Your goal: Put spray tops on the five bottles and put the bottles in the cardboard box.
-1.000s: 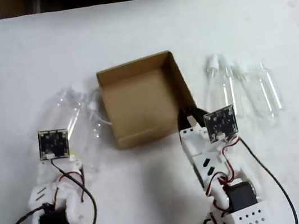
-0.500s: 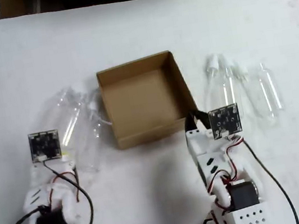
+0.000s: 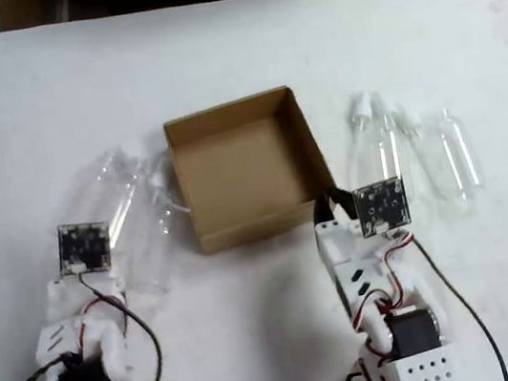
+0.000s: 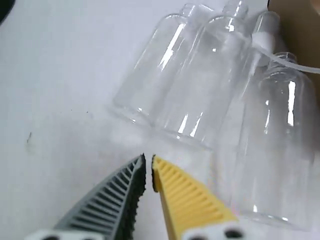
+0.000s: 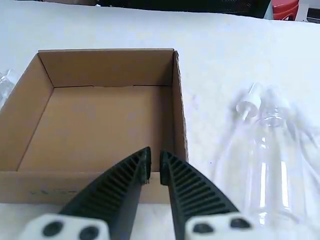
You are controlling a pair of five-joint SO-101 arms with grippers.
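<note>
The open cardboard box sits mid-table with nothing in it. Clear bottles lie on their sides in a cluster to its left, a white spray top among them. My left gripper, grey and yellow fingers shut with nothing between them, hovers just short of the bottles' bases. Right of the box lie more clear bottles and loose white spray tops. My right gripper is shut, holds nothing, and hangs by the box's near wall, with a bottle and spray top beside it.
White table stretches open behind the box up to its far edge. Both arm bases stand at the near edge, with bare table between them in front of the box.
The left arm drew back and to the left, then eased slightly right. The right arm shifted a little to the right and then held still. Bottles and box stayed put.
</note>
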